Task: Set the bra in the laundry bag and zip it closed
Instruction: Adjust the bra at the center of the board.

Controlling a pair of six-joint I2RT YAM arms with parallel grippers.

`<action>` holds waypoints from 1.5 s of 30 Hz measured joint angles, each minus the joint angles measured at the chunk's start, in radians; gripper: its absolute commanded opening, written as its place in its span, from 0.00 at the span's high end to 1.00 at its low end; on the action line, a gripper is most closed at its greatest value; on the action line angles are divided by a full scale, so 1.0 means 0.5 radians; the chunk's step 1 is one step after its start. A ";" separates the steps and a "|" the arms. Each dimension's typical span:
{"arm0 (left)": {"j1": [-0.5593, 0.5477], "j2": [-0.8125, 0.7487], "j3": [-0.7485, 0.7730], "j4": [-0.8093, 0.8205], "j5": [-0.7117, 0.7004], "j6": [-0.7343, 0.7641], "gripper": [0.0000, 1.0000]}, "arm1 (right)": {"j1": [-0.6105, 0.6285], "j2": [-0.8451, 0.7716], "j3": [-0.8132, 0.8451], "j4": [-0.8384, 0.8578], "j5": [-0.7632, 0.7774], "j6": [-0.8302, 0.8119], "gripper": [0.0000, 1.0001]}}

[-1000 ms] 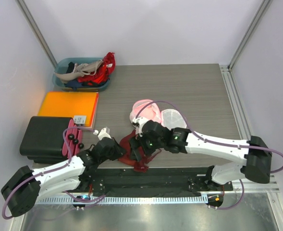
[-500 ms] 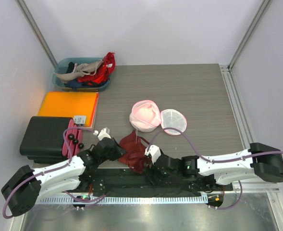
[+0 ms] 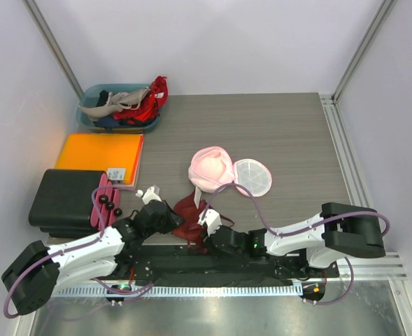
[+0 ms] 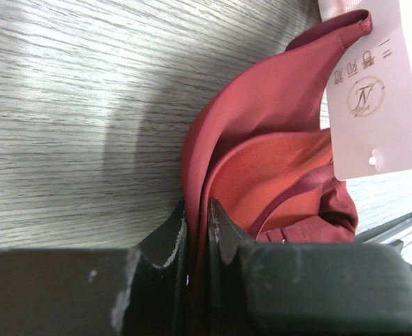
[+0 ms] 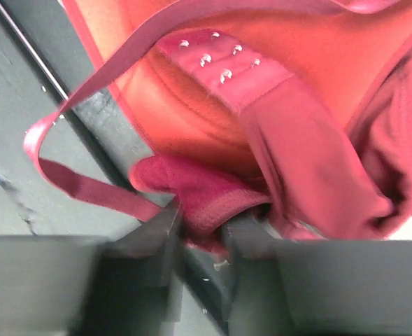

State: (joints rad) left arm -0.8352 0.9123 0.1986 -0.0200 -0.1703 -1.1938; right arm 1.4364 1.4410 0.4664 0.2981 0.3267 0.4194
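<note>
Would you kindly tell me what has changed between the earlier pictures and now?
The right pincer swung back from beside the laundry bag to the near table edge, then narrowed onto a fold of the bra, taking hold. The left pincer stayed clamped on the bra, and the laundry bag stayed where it was, lying open.

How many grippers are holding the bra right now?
2. The left gripper pinches the bra at its left side; the right gripper grips a fold at its near edge.
</note>
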 measured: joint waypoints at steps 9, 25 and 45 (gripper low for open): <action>0.000 -0.063 -0.021 -0.031 -0.001 -0.001 0.93 | 0.006 -0.087 0.124 -0.262 -0.021 0.037 0.99; 0.000 -0.119 -0.050 -0.037 0.029 -0.006 0.95 | -0.470 0.269 0.848 -0.683 -0.522 0.136 0.88; 0.000 -0.334 -0.107 -0.185 0.069 -0.116 1.00 | -0.485 -0.165 0.863 -1.157 -0.889 0.208 0.00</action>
State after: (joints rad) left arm -0.8352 0.7452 0.1452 -0.1123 -0.1360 -1.2518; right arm 1.1938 1.3586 0.8978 -0.2802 -0.1177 0.5236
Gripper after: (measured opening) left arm 0.117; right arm 0.950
